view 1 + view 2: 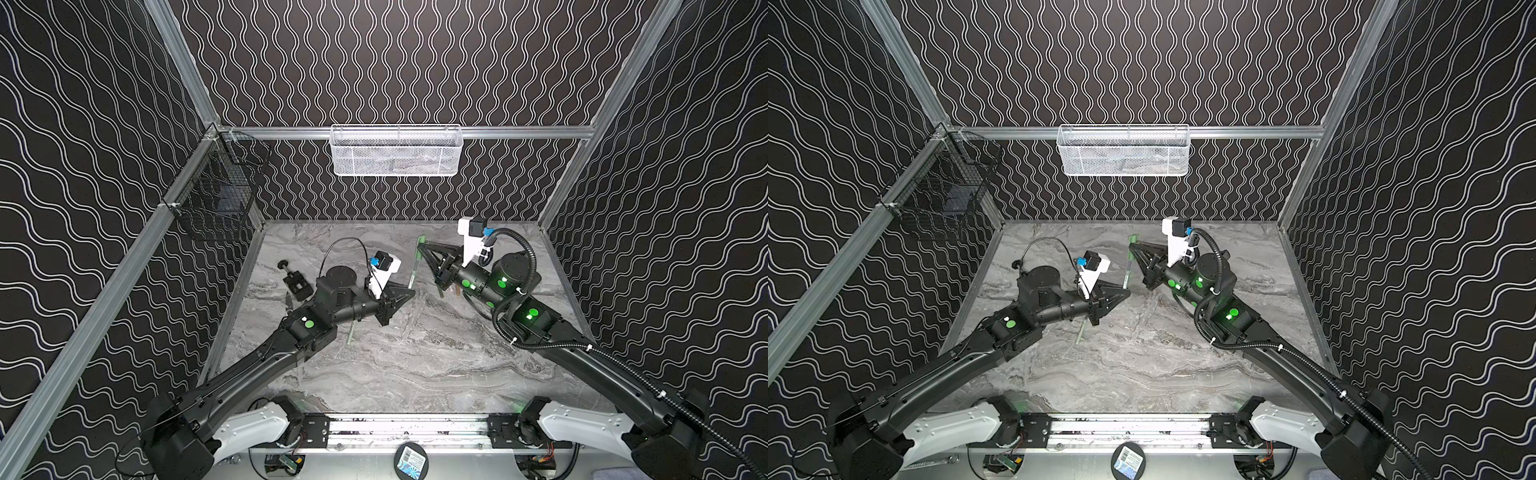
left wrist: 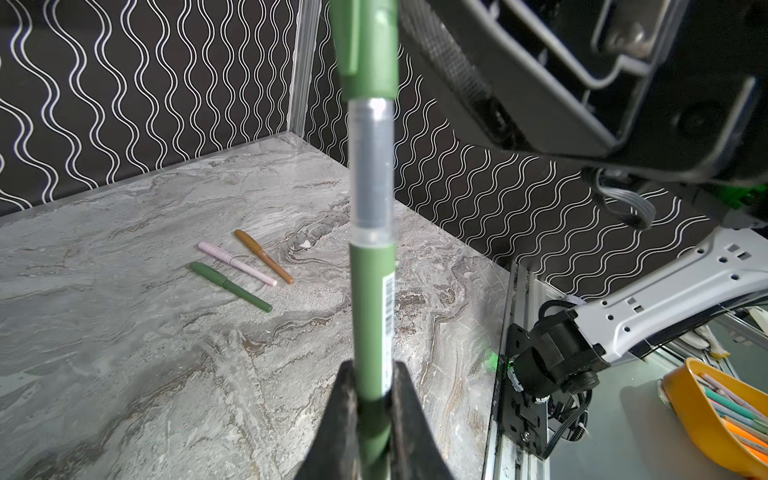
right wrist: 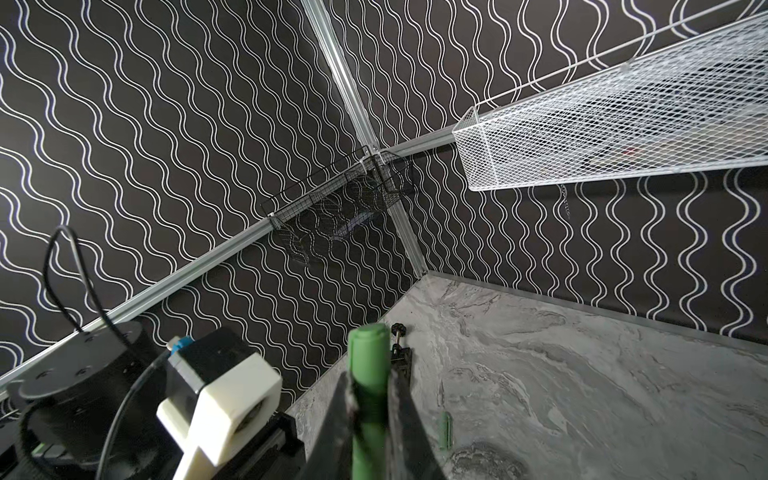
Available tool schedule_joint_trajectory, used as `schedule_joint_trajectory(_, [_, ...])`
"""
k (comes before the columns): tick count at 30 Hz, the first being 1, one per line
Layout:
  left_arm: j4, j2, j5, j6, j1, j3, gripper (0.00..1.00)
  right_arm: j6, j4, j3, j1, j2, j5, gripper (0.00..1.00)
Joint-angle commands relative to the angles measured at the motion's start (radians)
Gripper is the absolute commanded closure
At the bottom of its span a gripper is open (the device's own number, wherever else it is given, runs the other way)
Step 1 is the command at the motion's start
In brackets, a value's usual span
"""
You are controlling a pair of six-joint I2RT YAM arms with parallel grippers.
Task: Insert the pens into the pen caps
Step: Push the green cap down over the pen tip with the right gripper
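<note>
Capping in hand: seating a green cap on a green pen, held in the air between the two arms. Furthest left, under the left arm in a top view, well behind the fingertips: pale green pen (image 1: 351, 332) lying on the table (image 1: 415, 365), apparently yet to be done. Next, left gripper (image 2: 372, 374) clamped on the green pen (image 2: 372, 307), barrel squeezed between both fingers (image 2: 345, 399) and running straight out past the tips. Beyond those tips, clear grip section bare, so judged not pushed home. Further right, green cap (image 2: 368, 45) over the pen's tip end, pinched tight in the right gripper (image 3: 370, 386), closed end poking out past its fingertips. Off to one side of the left fingers, well apart, flat on the table: dark green pen (image 2: 230, 286), pink pen (image 2: 237, 264) and tan pen (image 2: 264, 257), seemingly capped. Next, probably: press the two grippers toward each other along the pen's axis until the clear section disappears, keeping both in line to avoid jamming.
</note>
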Motion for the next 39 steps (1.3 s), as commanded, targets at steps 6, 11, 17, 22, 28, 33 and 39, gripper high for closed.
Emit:
schedule_joint_trajectory(6, [0.094,-0.025,-0.028,0.010,-0.001,-0.023,1.00,0.090,0.095,-0.049,0.002,0.014,-0.080,0.86])
schedule_joint_trajectory(11, [0.118,-0.042,-0.028,0.010,0.001,-0.039,1.00,0.135,0.158,-0.072,0.002,0.015,-0.101,0.85])
schedule_joint_trajectory(17, [0.154,-0.061,-0.023,0.004,0.001,-0.058,1.00,0.138,0.165,-0.074,0.002,0.016,-0.095,0.85])
schedule_joint_trajectory(22, [0.172,-0.066,-0.002,0.002,0.000,-0.064,1.00,0.134,0.158,-0.069,0.002,0.027,-0.098,0.85])
schedule_joint_trajectory(28, [0.172,-0.057,0.004,-0.001,0.001,-0.061,1.00,0.129,0.151,-0.064,0.002,0.024,-0.109,0.85])
schedule_joint_trajectory(33, [0.167,-0.056,-0.006,0.001,0.001,-0.060,1.00,0.116,0.140,-0.070,0.004,0.021,-0.133,0.85])
schedule_joint_trajectory(39, [0.171,-0.063,-0.025,0.003,0.001,-0.065,1.00,0.102,0.140,-0.099,0.006,0.000,-0.150,0.85])
